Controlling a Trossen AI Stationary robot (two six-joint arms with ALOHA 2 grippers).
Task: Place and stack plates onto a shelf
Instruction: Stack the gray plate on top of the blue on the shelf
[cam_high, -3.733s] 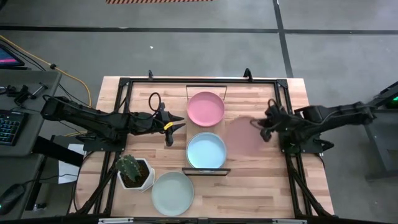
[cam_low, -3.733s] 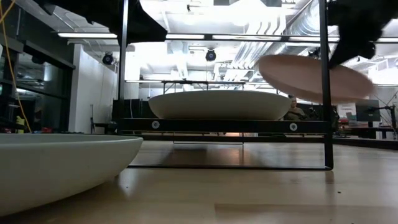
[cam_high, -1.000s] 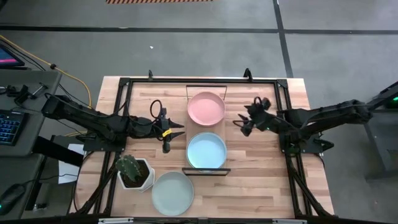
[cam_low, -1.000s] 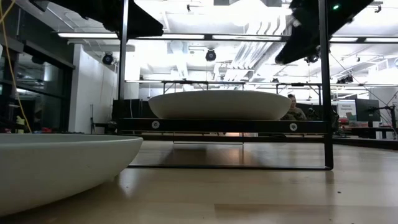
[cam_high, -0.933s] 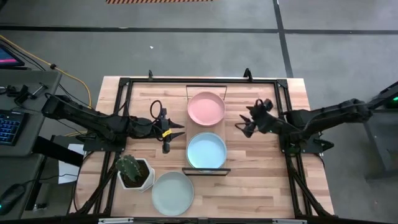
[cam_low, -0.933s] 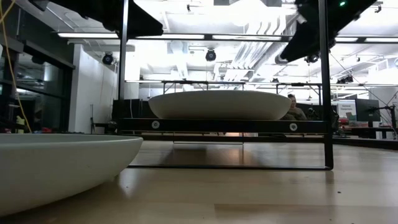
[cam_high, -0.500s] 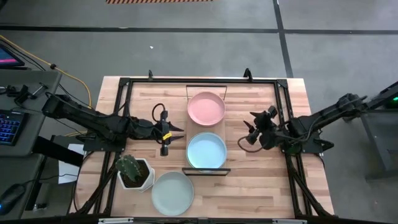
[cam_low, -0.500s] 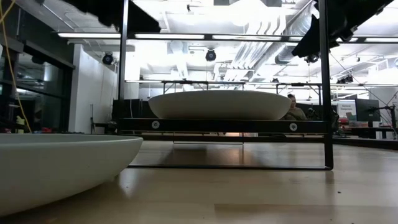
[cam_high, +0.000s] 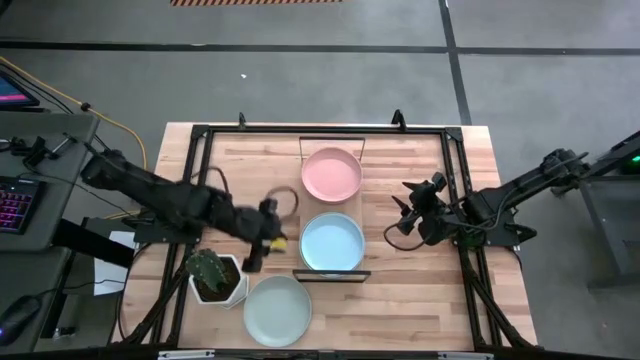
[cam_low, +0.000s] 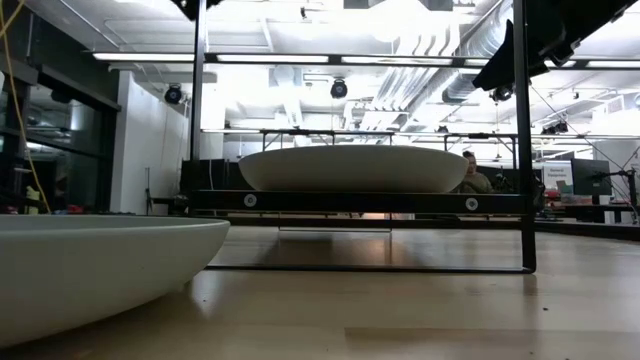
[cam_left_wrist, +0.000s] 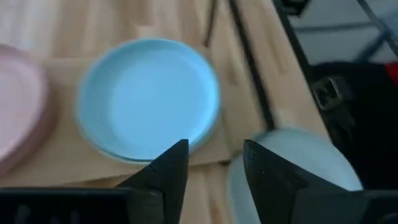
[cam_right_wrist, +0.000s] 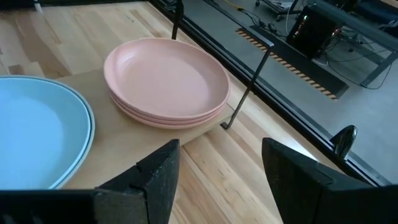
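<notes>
The shelf (cam_high: 331, 272) runs near-to-far down the middle of the surface (cam_high: 400, 290). A pink stack (cam_high: 331, 173) of plates sits on its far half and a light blue plate (cam_high: 332, 242) on its near half; from the right wrist view the pink stack (cam_right_wrist: 166, 81) looks several plates deep. One pale mint plate (cam_high: 278, 310) is not yet shelved: it lies on the surface at the near edge, left of the shelf's near end and just beside a cactus pot (cam_high: 213, 276).

The left end effector (cam_high: 262, 248) hangs between the blue plate and the cactus, its fingers (cam_left_wrist: 168, 171) parted and carrying nothing, with the mint plate (cam_left_wrist: 292, 171) just beyond them in the left wrist view. The right end effector (cam_high: 403, 216) waits to the right of the shelf, released and empty.

The mint plate is probably the next piece for the left arm. It looks rigid and fairly light, with a matte finish that should give decent friction, yet it may chip if dropped. The shallow raised rim is the only sensible place to take hold, one finger inside and one outside, preferably on the side away from the cactus. A single-edge pinch may let the plate tilt, so it should travel slowly and settle flat on the blue one.
</notes>
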